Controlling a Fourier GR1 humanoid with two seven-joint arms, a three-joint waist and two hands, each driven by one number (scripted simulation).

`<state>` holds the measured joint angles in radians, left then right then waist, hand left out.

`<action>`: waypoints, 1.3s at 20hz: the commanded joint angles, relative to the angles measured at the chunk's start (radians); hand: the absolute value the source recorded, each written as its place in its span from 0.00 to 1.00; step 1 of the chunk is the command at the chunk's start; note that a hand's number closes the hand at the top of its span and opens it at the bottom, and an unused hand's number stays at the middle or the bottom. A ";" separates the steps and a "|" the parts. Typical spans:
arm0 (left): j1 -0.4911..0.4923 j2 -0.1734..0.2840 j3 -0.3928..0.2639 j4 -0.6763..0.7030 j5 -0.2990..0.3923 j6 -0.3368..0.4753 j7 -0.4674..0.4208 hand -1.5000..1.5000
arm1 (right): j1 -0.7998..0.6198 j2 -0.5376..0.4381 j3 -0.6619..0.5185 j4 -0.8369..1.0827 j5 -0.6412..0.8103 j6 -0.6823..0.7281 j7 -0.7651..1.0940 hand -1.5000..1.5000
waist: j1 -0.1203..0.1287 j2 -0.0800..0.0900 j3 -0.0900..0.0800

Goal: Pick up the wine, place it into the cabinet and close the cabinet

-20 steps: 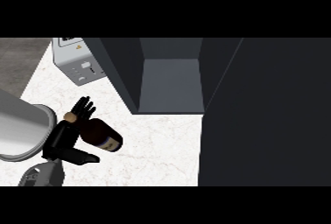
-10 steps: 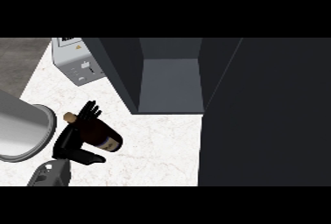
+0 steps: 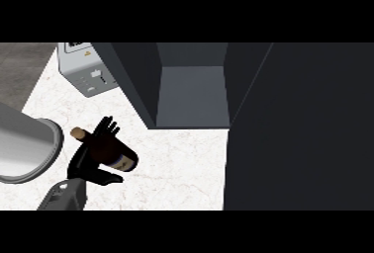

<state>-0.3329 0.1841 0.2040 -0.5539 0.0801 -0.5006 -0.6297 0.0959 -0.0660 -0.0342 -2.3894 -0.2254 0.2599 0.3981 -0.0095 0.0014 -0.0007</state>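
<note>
Compared with half a second back, the left robot hand has crept a touch right and slightly down, toward the wine, not much else has budged. Biggest thing in view is the dark cabinet door, swung open and filling the whole right side, then the cabinet itself with its bare grey inside facing us, then the white marbled worktop. There's a big grey cylinder at the left edge and a small grey appliance at the back left. The hand is open at the dark bottle, fingers spread beside its body, cork end poking out toward the upper left; I'd say it's not lifted yet. The right robot hand doesn't show at all. So progress-wise: pick-up is still under way, bottle is short of the opening, and placing plus shutting the door are both left.
</note>
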 commanded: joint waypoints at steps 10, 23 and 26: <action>-0.099 0.027 0.006 0.216 -0.008 -0.091 -0.133 1.00 | -0.002 0.021 0.024 0.027 0.017 0.009 -0.032 0.00 | -0.003 0.002 0.000; -0.031 -0.013 -0.046 0.261 -0.070 -0.025 -0.303 1.00 | 0.000 0.011 0.009 0.023 0.025 0.016 -0.025 0.00 | -0.004 0.004 -0.002; 0.145 -0.067 -0.032 0.176 -0.041 0.084 -0.374 1.00 | 0.064 0.006 -0.042 0.025 -0.017 0.047 -0.076 0.00 | 0.014 -0.003 0.001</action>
<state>-0.3407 0.1724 0.1730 -0.3704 0.0415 -0.4311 -0.8292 0.1185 -0.0575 -0.0453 -2.3811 -0.2295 0.2784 0.3739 -0.0061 -0.0018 0.0020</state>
